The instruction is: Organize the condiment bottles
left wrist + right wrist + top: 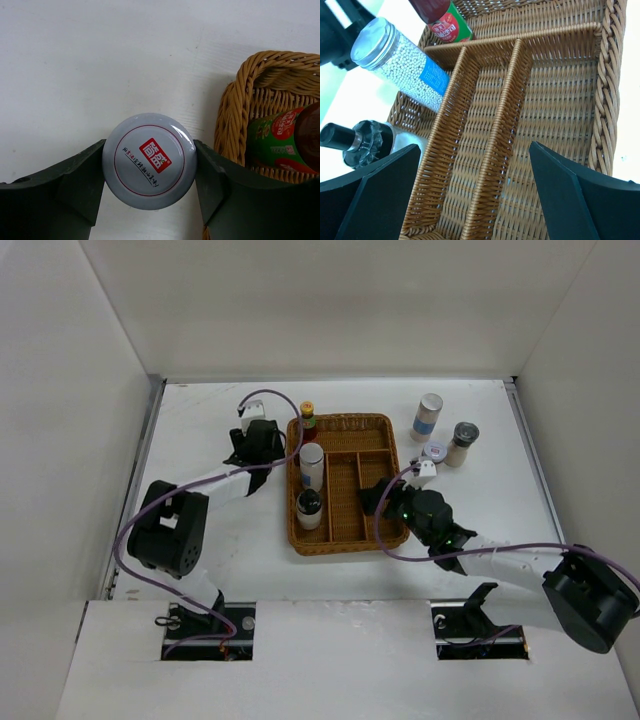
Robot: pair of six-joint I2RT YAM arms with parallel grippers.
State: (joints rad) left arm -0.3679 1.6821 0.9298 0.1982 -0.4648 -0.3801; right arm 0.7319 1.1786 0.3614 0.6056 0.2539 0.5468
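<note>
a white table is seen. a brown wicker tray is set on it, just right of the left gripper and beneath the right gripper. a white-lidded jar is enclosed by the left gripper. beyond the right gripper, to its right, a silver-lidded cylinder, a dark-lidded jar and a small purple-topped jar are stood.

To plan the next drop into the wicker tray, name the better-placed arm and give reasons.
Left, likely. Its jaws touch both sides of the white-lidded jar, right beside the wicker tray. The right arm's jaws stand open and empty over the tray.
</note>
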